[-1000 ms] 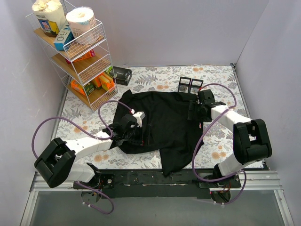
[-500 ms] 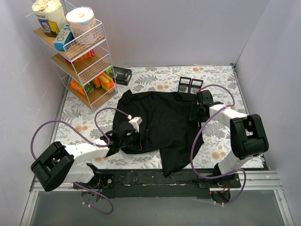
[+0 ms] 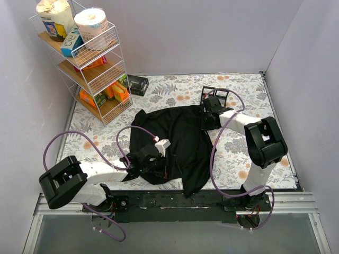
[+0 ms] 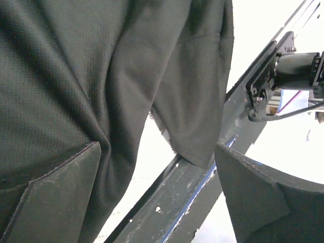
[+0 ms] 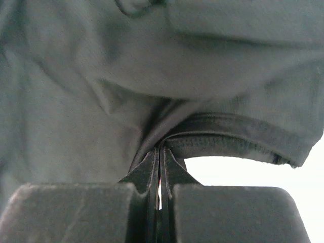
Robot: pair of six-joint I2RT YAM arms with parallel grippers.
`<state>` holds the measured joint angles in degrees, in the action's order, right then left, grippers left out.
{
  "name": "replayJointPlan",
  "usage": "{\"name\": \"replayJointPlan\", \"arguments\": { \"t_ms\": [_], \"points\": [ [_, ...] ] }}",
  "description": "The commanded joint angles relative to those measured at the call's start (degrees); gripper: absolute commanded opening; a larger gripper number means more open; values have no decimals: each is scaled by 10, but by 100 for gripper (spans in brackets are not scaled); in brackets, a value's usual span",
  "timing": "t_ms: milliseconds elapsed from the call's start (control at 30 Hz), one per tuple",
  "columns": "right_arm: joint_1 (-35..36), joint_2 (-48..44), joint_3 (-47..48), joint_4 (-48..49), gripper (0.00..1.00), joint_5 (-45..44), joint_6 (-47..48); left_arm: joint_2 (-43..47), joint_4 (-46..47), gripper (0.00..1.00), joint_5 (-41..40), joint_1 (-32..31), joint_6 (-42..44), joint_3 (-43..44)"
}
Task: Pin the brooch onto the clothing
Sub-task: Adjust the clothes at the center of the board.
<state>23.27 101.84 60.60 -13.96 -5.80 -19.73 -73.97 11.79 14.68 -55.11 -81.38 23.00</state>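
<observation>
Top external view showed one floral-patterned table (image 3: 238,153) with one black T-shirt (image 3: 180,132) bunched at its middle, one end trailing to the near edge. One white wire rack (image 3: 114,69) with three shelves stood at the far left corner. Its top shelf held two pale round packs (image 3: 91,24) and one blue box (image 3: 70,43). Orange and green packets filled the shelves below, and all print was too small to read.

Two arms reached in. The left gripper (image 3: 161,169) lay over the shirt's near part. In the left wrist view its jaws stood wide apart, the cloth (image 4: 101,76) brushing one finger (image 4: 50,202) with nothing clamped. The right gripper (image 3: 205,120) sat at the shirt's far right edge. In the right wrist view its jaws were pressed together (image 5: 160,167) on a fold of fabric (image 5: 101,101) beside a stitched hem.

One black box (image 3: 137,83) lay beside the rack. Two small black square frames (image 3: 214,94) stood side by side just beyond the right gripper. The brooch could not be made out in any view.
</observation>
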Motion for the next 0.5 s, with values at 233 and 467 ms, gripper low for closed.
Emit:
{"name": "replayJointPlan", "arguments": {
  "t_ms": [233,467],
  "points": [
    [69,199,259,-56,1,40,21,-93,38,98,66,-34,-26,20],
    [74,324,447,-71,1,120,16,-221,103,98,119,-50,-33,106]
  ]
}}
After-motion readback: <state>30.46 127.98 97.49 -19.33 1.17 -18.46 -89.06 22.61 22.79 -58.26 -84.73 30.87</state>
